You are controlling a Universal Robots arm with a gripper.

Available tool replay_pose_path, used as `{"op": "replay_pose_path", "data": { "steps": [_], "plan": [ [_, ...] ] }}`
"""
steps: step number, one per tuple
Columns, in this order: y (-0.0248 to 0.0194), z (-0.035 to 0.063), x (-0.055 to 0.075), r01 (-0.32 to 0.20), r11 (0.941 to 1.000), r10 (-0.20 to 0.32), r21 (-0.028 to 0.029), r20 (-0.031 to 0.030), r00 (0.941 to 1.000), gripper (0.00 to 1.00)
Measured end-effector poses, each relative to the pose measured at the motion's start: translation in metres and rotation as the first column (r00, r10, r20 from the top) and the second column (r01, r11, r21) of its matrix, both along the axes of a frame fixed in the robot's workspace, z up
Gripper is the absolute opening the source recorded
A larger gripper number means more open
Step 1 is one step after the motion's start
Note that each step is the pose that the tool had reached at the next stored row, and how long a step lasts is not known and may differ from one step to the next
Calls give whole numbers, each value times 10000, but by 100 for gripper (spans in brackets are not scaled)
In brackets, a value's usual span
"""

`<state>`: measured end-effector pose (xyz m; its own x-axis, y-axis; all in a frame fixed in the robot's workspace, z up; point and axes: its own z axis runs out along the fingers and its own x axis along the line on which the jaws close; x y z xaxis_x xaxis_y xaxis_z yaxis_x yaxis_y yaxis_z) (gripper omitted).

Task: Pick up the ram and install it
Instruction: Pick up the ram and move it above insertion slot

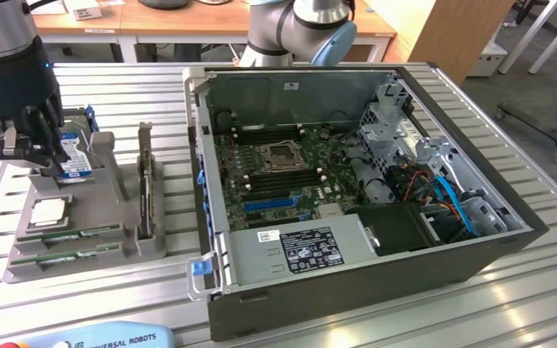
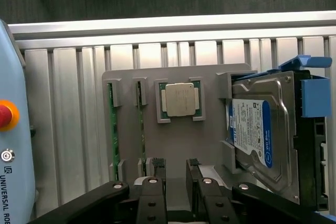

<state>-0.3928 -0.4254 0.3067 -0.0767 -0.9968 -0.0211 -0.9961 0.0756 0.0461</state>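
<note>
The black pincer (image 2: 175,167) is held apart and empty over the grey moulded tray (image 1: 128,254) at the exterior view's left. The ram (image 1: 77,235), a thin green stick, is slotted on edge near the tray's lower-left end, on the ribbed aluminium worktop (image 1: 434,319).

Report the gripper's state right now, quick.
Gripper: open, holding nothing, hovering over the grey tray next to the hard drive; both ram sticks lie in their tray slots.
</note>
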Motion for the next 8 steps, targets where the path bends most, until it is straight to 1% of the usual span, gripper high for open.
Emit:
{"op": "replay_pose_path", "data": {
  "steps": [6, 7, 8],
  "plan": [
    [-47, 0, -2, 0, 10000, 0, 1, 1, 10000, 29],
    [-127, 0, -11, 0, 10000, 0, 1, 1, 10000, 29],
    [-188, 0, -19, 0, 10000, 0, 0, 1, 10000, 29]
  ]
}}
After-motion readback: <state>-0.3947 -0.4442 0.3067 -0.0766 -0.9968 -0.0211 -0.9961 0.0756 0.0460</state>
